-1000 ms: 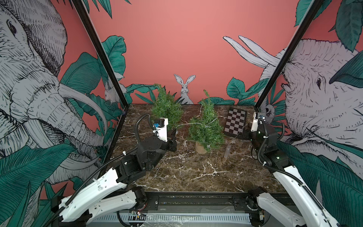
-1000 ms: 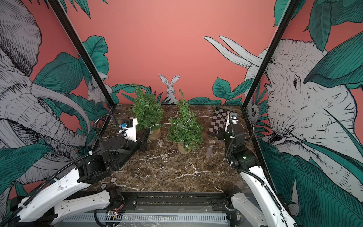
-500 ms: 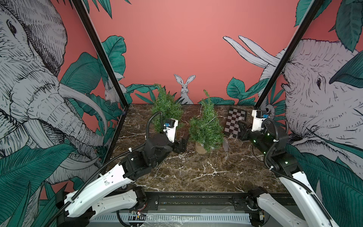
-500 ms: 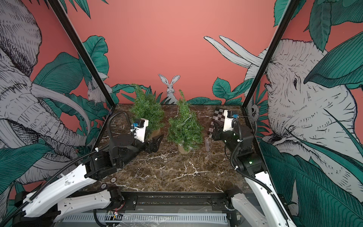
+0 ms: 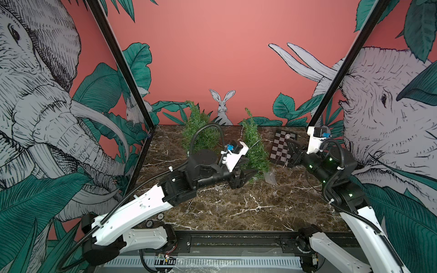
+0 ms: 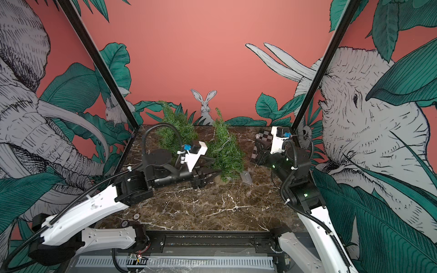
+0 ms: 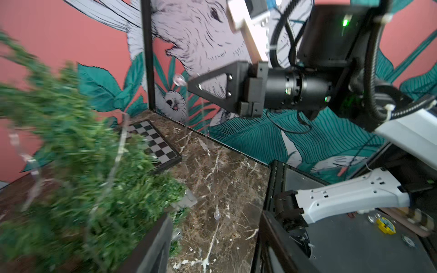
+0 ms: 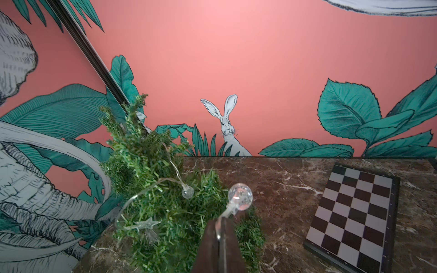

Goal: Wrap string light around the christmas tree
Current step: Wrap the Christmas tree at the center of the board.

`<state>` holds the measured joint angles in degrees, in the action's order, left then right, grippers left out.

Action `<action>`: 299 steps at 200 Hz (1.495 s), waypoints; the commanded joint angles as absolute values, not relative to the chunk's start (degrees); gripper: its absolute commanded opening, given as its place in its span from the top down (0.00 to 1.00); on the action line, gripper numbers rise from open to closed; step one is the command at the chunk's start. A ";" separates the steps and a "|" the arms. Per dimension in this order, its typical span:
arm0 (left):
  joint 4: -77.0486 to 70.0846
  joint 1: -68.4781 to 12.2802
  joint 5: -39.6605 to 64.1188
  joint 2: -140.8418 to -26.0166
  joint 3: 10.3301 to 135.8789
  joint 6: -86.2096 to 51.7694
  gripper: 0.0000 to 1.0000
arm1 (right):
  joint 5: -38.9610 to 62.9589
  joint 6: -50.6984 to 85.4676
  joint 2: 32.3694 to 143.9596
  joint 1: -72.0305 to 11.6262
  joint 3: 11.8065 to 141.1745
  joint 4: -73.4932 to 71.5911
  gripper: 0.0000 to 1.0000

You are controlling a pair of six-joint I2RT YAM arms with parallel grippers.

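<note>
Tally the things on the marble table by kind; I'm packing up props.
Christmas trees: 2, tree and tree
String light: 1
Checkerboard: 1
Clear plastic piece: 1
Total: 5

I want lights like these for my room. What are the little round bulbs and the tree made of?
The bulbs look like clear glossy plastic or glass: see-through, with bright glints. The tree looks like artificial plastic needles, matte green and stiff like bristles. The string light wire appears thin and transparent.
</note>
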<state>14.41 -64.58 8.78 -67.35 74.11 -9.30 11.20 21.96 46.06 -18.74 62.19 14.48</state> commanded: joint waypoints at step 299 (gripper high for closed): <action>7.91 -66.01 4.88 -97.58 95.41 -5.91 0.49 | 13.36 28.66 36.55 -18.97 60.82 3.38 1.00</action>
